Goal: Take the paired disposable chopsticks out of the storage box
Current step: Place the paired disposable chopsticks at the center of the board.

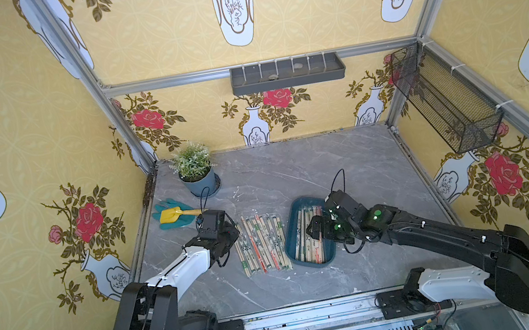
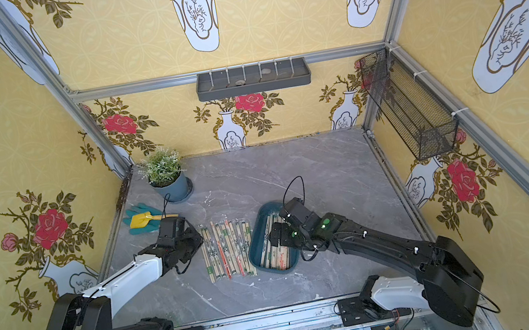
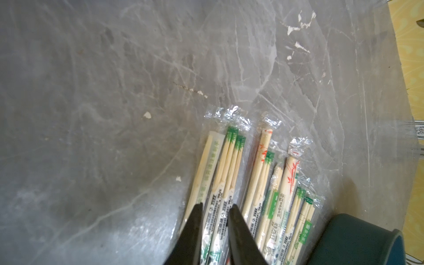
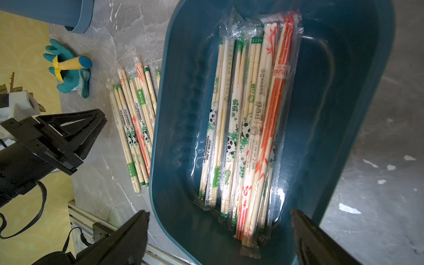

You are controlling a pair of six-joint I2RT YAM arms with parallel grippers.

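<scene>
Currently right claw (image 4: 220,212) spread wide above storage box (image 4: 179,91); left claw (image 3: 216,205) slightly parted over paired disposable chopsticks (image 3: 229,165)

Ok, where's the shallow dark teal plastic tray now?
In both top views the teal tray sits right of centre on the grey table, beside the laid-out chopstick row, beneath the right gripper.

Glossy plastic storage box (image 4: 181,96) — pale wooden chopsticks (image 4: 238,119), shiny clear sleeves (image 3: 229,113).
</scene>
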